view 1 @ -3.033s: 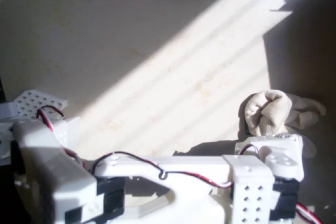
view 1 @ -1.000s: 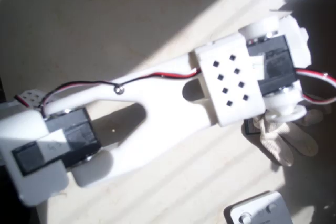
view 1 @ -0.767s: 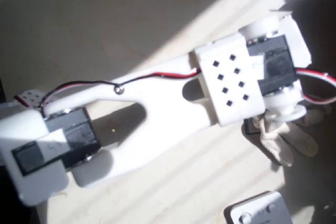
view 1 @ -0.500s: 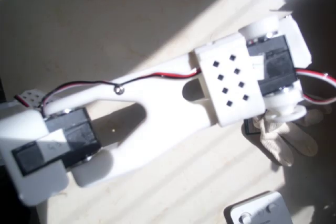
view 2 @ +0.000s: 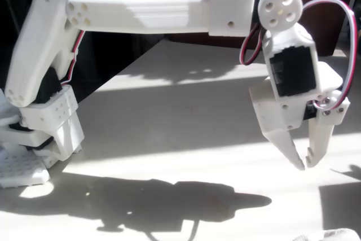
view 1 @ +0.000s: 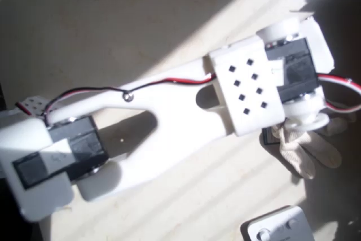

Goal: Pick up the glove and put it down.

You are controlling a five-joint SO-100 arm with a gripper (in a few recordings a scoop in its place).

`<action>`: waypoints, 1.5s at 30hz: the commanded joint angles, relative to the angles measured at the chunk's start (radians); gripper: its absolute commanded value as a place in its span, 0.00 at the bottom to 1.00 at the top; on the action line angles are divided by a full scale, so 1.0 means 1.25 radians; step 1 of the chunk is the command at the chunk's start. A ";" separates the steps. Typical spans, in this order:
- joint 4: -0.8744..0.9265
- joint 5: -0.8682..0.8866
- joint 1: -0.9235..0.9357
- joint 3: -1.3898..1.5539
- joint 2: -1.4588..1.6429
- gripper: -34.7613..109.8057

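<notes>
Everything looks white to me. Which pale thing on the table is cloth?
The wrinkled beige glove at the overhead view's right edge, soft and creased; the block below it is hard white plastic with screws.

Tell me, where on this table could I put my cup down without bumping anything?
The bare table above the white arm in the overhead view is free. It is crowded at the right edge, where the glove lies below the arm's wrist.

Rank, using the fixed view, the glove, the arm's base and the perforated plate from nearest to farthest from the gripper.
From the gripper:
1. Glove: just below it, at the bottom right edge.
2. Base: far across the table, on the left.
3. Perforated plate: farther left again, at the left edge beside the base.
</notes>
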 commanded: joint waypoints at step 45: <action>0.004 -0.006 0.069 0.717 1.004 0.25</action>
